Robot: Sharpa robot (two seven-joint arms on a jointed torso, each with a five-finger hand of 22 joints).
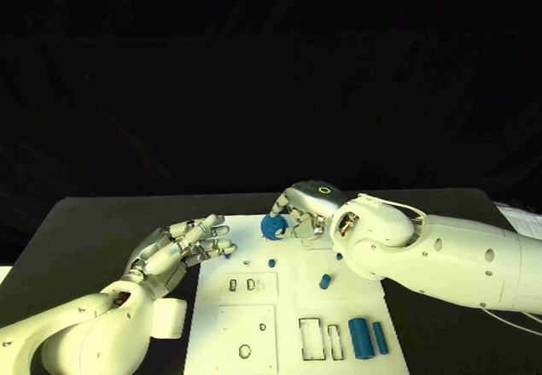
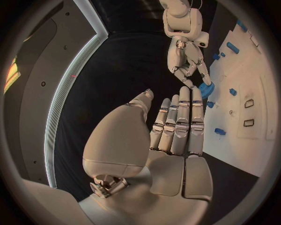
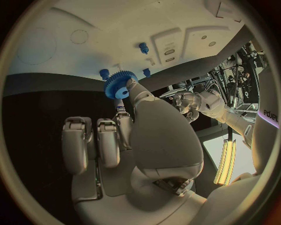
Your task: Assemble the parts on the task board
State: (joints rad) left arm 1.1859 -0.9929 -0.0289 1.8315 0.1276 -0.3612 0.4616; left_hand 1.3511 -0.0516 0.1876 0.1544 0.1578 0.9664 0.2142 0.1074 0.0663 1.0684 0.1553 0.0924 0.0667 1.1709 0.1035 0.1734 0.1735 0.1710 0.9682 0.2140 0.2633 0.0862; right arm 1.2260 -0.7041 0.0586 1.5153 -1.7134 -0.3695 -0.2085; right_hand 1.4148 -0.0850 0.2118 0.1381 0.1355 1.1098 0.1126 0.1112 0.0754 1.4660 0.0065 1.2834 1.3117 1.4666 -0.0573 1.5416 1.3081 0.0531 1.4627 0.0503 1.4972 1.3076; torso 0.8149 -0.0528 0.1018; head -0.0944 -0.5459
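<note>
The white task board (image 1: 292, 327) lies in the middle of the black table. My right hand (image 1: 302, 209) hovers over the board's far end and pinches a blue gear (image 1: 273, 227) at its fingertips. The right wrist view shows the gear (image 3: 120, 85) held at the tips of that hand (image 3: 131, 136), just above the board (image 3: 117, 37). My left hand (image 1: 182, 248) is at the board's far left edge, holding nothing, with its fingers stretched toward the gear. From the left wrist, the left hand (image 2: 175, 126) points at the right hand (image 2: 188, 65) and the gear (image 2: 206, 89).
Small blue pegs (image 1: 272, 262) (image 1: 324, 280) lie mid-board, and another (image 1: 246, 262) sits near the left fingertips. Two blue cylinders (image 1: 359, 337) (image 1: 380, 337) lie at the near right beside rectangular slots (image 1: 311, 338). White paper (image 1: 538, 222) lies at the table's right edge.
</note>
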